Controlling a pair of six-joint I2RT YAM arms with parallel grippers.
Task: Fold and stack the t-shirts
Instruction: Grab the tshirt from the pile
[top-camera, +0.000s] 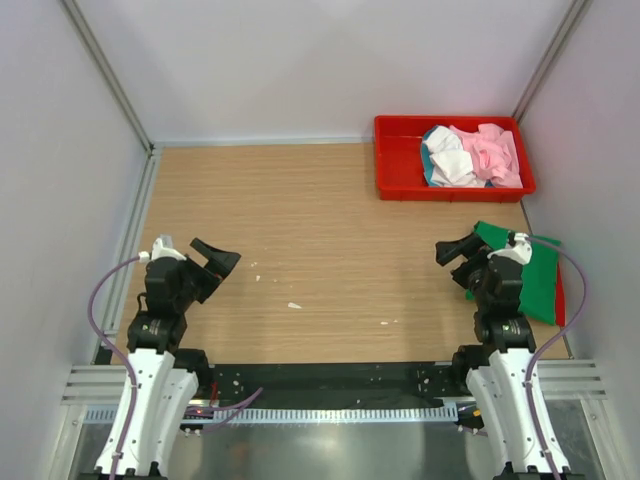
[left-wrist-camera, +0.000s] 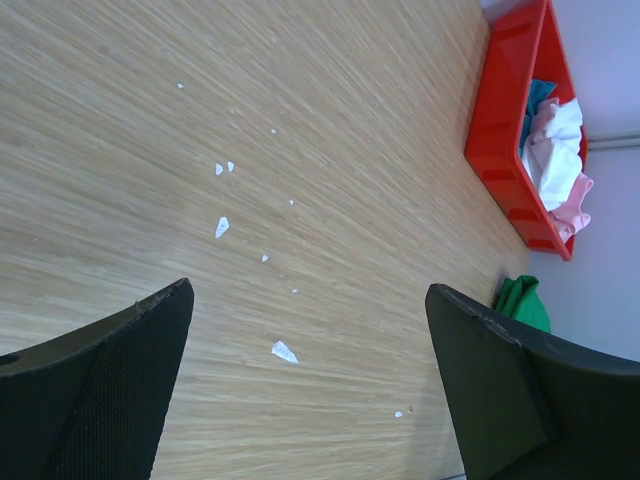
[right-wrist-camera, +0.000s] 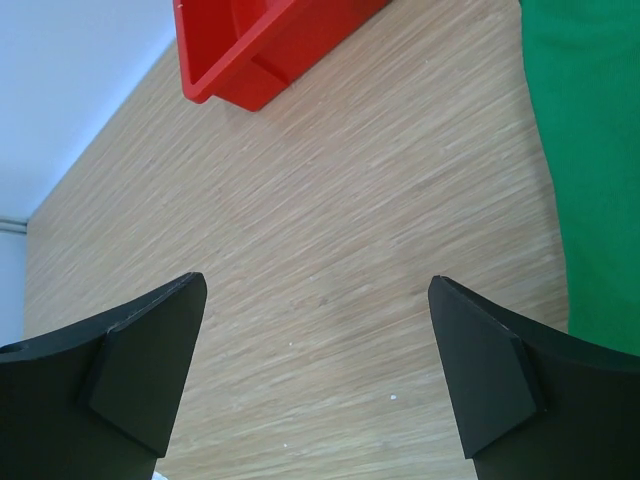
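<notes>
Pink shirt (top-camera: 497, 152): crumpled in the red tray (top-camera: 400, 165), on the right half of the heap. It sits at 1 o'clock on the table (top-camera: 300, 200) in the top view, and nothing grips it.
White shirt (top-camera: 452, 165): bunched in the same tray, touching the pink one's left side.
Teal shirt (top-camera: 427, 158): only an edge shows, at the heap's 9 o'clock side.
Green shirt (top-camera: 537, 280): lies flat on the wood at 3 o'clock, by the table's right edge, partly hidden behind the right arm.
Right gripper (right-wrist-camera: 318, 290): jaws spread wide with nothing between them, above bare wood. Green cloth shows at 3 o'clock in its wrist view.
Left gripper (left-wrist-camera: 310, 300): jaws spread wide, holding nothing. It is at 9 o'clock on the table, well apart from every shirt.
Scraps (left-wrist-camera: 284, 351): a few small white flecks lie on the wood between the arms.
</notes>
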